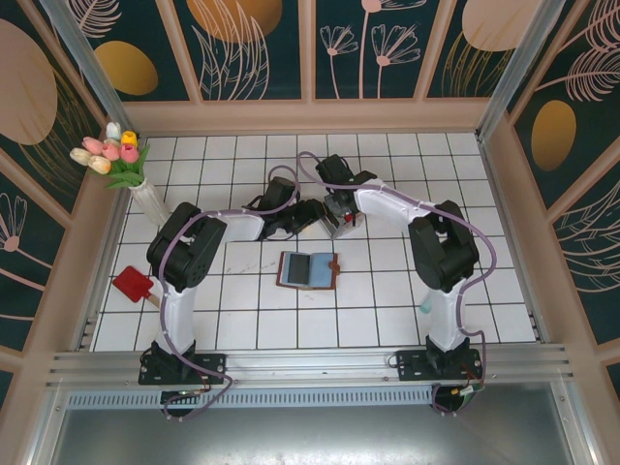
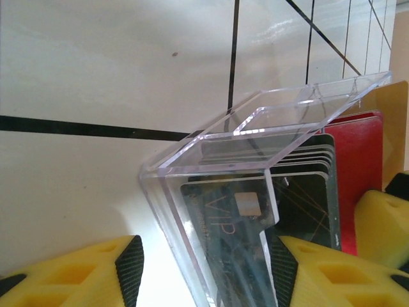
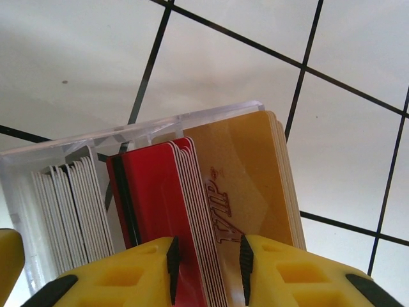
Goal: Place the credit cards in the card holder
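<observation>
Clear tray (image 2: 255, 128) around credit cards (image 3: 153, 192), left gripper (image 2: 204, 268) wide astride its corner, right gripper (image 3: 209, 262) narrow over red and tan edges, grip unclear, card holder (image 1: 308, 269) open nearby, card bottoms hidden.

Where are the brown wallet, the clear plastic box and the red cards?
Brown leather folding wallet (image 1: 308, 269): top view, its open inner side.
Clear plastic card box (image 2: 281, 118): left wrist view, its upper panel.
Red plastic cards (image 3: 150, 198): right wrist view, front card's face.
</observation>
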You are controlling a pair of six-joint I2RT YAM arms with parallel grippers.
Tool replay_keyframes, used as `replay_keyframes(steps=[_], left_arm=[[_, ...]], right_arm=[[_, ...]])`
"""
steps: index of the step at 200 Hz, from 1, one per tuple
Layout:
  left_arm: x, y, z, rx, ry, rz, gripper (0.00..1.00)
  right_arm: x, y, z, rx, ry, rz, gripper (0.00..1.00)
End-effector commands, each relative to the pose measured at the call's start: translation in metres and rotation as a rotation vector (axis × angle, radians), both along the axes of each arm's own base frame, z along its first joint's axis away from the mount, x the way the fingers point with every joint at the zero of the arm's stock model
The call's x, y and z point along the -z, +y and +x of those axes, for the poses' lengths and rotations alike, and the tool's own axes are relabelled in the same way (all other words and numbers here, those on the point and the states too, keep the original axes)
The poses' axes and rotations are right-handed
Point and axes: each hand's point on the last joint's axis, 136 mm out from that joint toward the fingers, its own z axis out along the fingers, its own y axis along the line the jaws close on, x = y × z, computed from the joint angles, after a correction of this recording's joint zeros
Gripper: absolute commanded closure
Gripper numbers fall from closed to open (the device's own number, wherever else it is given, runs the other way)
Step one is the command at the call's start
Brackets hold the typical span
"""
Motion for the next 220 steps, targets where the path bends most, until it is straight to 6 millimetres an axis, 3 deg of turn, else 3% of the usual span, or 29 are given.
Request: replay_keyframes(steps=[1, 34, 56, 79, 116, 190, 220], left_arm=[[0.025, 0.003, -0.001, 0.014, 0.037, 0.031, 0.39], [0.036, 0.004, -0.005, 0.018, 0.063, 0.048, 0.4], [0.042, 0.006, -0.007, 0.017, 0.074, 0.061, 0.47], [0.046, 0.01, -0.008, 0.009, 0.077, 0.077, 0.55], [0.048, 0.014, -0.009, 0.005, 0.076, 0.101, 0.58], [0.046, 0.015, -0.01, 0.003, 0.074, 0.101, 0.6], [0.045, 0.014, -0.011, 0.005, 0.073, 0.097, 0.6]], right_arm=[[0.009, -0.006, -0.001, 0.004, 0.013, -0.046, 0.66], [0.016, -0.006, -0.002, 0.002, 0.024, -0.06, 0.65], [0.01, -0.007, -0.001, 0.003, 0.009, -0.07, 0.64], [-0.007, -0.008, 0.002, 0.013, -0.033, -0.076, 0.66], [-0.032, -0.008, 0.004, 0.021, -0.093, -0.053, 0.73], [-0.029, -0.007, 0.001, 0.021, -0.079, -0.037, 0.8], [-0.024, 0.003, -0.003, -0.004, -0.039, 0.019, 0.73]])
